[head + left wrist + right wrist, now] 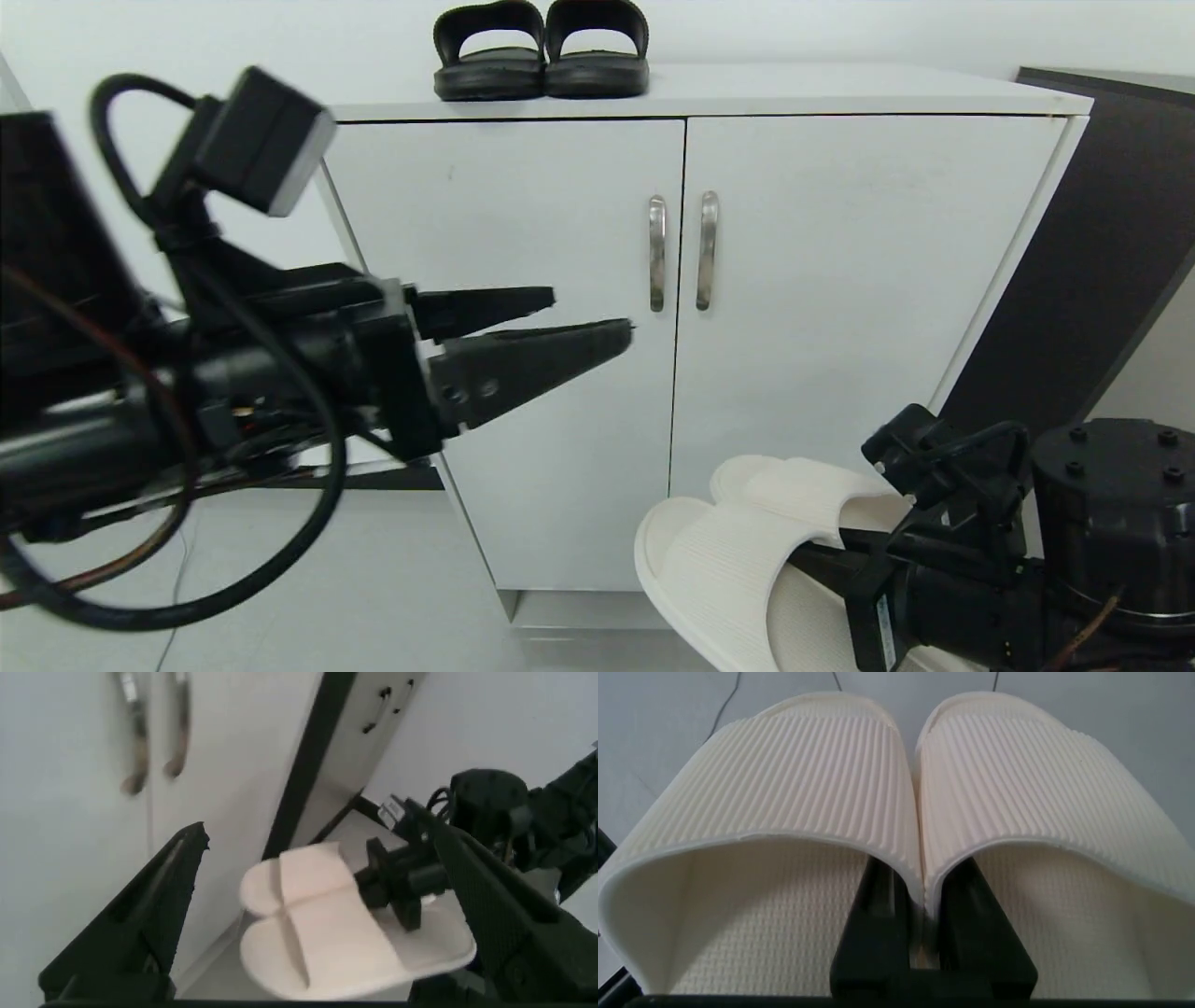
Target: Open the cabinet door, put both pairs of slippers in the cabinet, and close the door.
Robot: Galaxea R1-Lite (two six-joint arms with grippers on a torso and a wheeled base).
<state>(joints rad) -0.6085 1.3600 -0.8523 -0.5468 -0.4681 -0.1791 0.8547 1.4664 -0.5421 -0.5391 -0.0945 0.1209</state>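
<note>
The white cabinet (560,187) stands with both doors shut, its two metal handles (657,252) side by side at the middle. A pair of black slippers (541,51) sits on its top. My left gripper (592,313) hangs open in front of the left door, a little left of the handles (135,737), nothing between its fingers (140,924). My right gripper (822,551) is low at the right door's foot, shut on the white slippers (738,551). It pinches the two inner strap edges (920,877) together. The white slippers (346,924) hang tilted in the air.
A dark panel (1092,280) stands right of the cabinet. Pale floor (327,579) lies open to the left of the cabinet's base. A white wall (187,37) rises behind.
</note>
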